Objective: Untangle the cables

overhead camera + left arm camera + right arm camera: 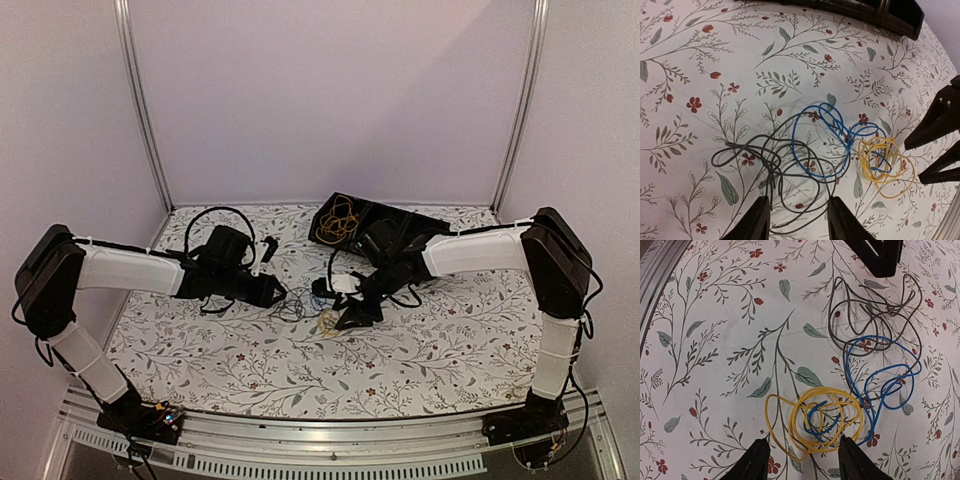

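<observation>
- The left jaws stand partly open with nothing clamped. Loops of the thin black wire (771, 165) lie between them and just ahead of them on the flower-patterned counter (430, 350).
- The right jaws are likewise parted and hold nothing. They straddle the near edge of the small coil of yellow wire (812, 422).
- Just ahead of the right jaws, a thin blue wire (882, 372) threads through the yellow coil and runs on into the black loops (all three make one linked clump between the two arms).
- If the right jaws close here, they could pinch a blue strand along with the yellow, and a pull would then tighten the snarl.
- If only one strand is caught, the whole light clump may simply slide across the counter.
- The two sets of jaws are near each other, so a careless reach could knock them together.
- Far beyond both jaws, a black plastic tray (400, 222) holds another yellow-orange bundle (338, 222), well apart from the clump.
</observation>
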